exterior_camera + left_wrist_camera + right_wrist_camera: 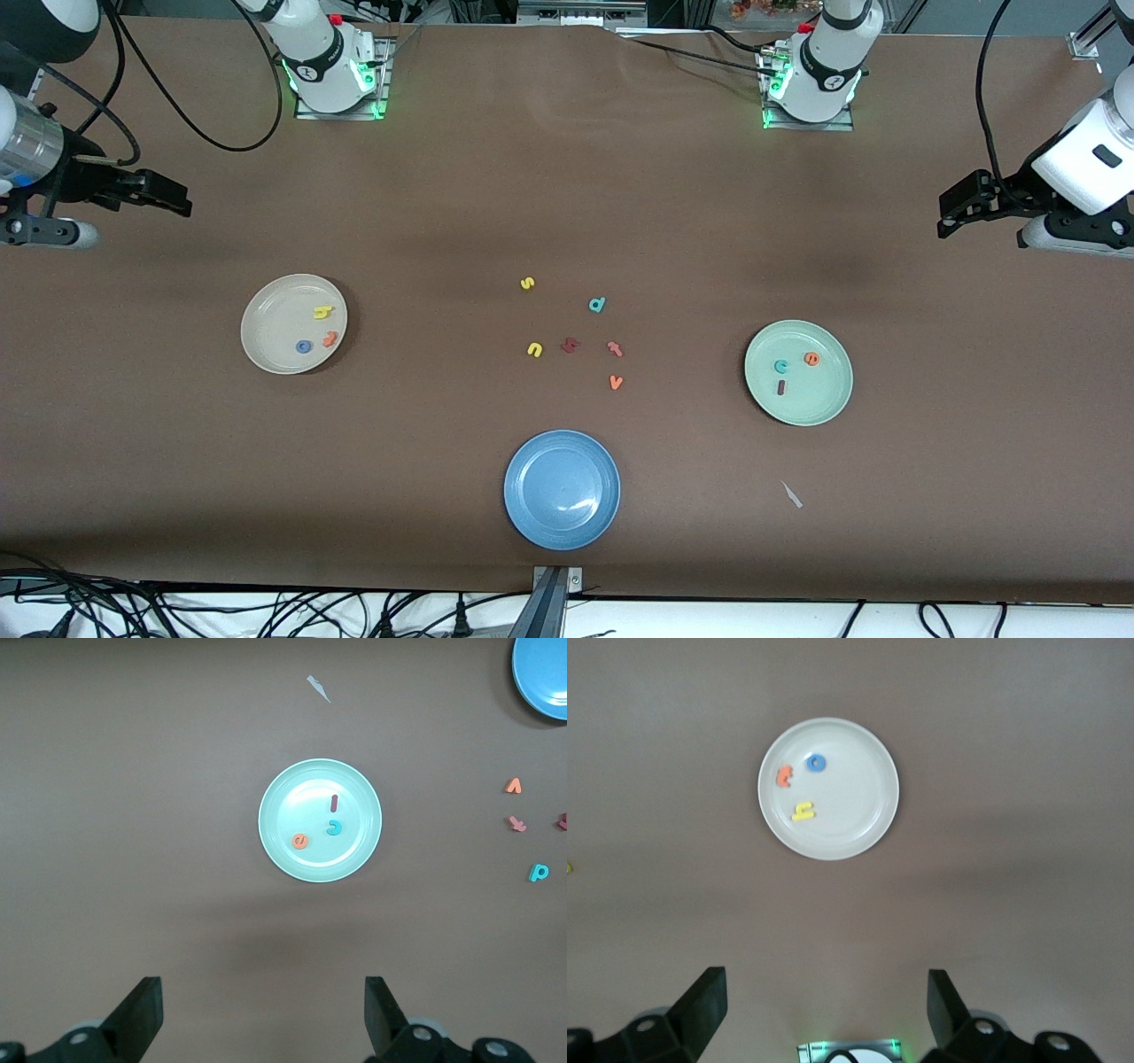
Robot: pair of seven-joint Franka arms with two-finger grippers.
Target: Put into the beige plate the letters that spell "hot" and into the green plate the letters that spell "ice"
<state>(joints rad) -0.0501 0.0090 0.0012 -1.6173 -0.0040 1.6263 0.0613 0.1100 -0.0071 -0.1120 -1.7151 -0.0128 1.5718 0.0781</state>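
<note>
The yellow h (322, 312), blue o (304, 346) and orange t (330, 338) lie in the beige plate (266, 350). The dark red i (781, 387), teal c (781, 366) and orange e (811, 358) lie in the green plate (824, 399). The left tool (264, 1014) and the right tool (827, 1008) are up over the table (177, 461), both wide open and holding nothing.

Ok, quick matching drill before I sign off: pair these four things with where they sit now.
1. yellow h
2. teal c
3. teal d
4. blue plate

A. in the green plate
B. holds no letters
C. in the beige plate
D. loose on the table, between the plates

Pairs: 1-C, 2-A, 3-D, 4-B
</note>
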